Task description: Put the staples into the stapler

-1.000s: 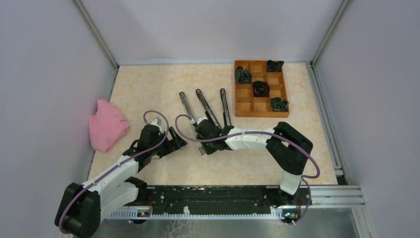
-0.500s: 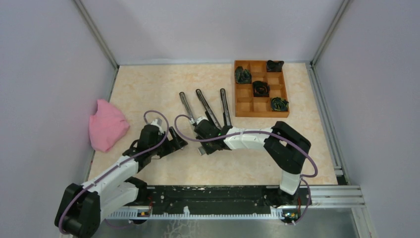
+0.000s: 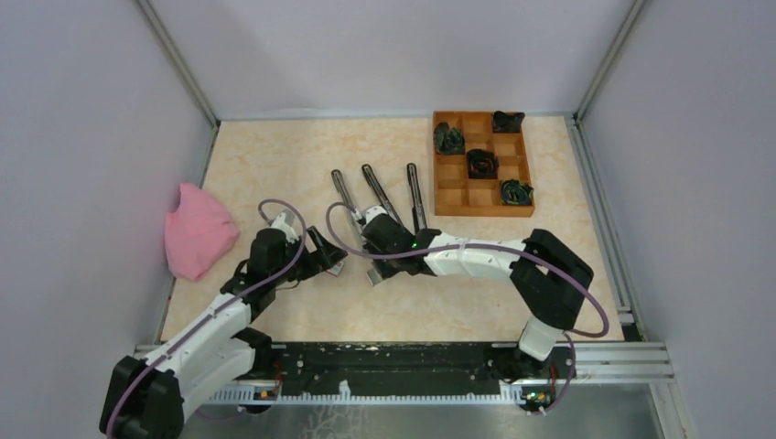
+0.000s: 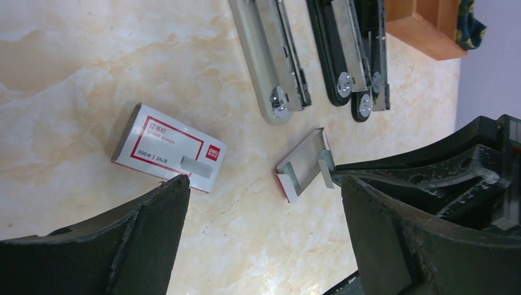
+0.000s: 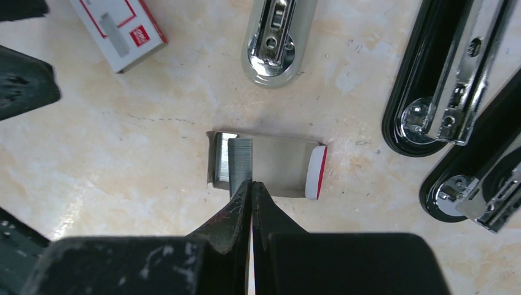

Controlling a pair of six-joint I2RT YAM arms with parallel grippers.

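Pinching only the near end of the short silvery strip of staples (image 5: 239, 157), which hung just above its small grey cardboard tray (image 5: 279, 163), the closed right gripper (image 5: 252, 184) seemed liable to snap or drop it on further lifting; the left gripper (image 4: 263, 184) hung spread, empty. Counted: one compartmented wooden organiser (image 3: 455, 174), one pink cloth (image 3: 197, 230), three long open staplers (image 3: 382, 197), one white-and-red box (image 4: 169, 147), one tray, one strip.
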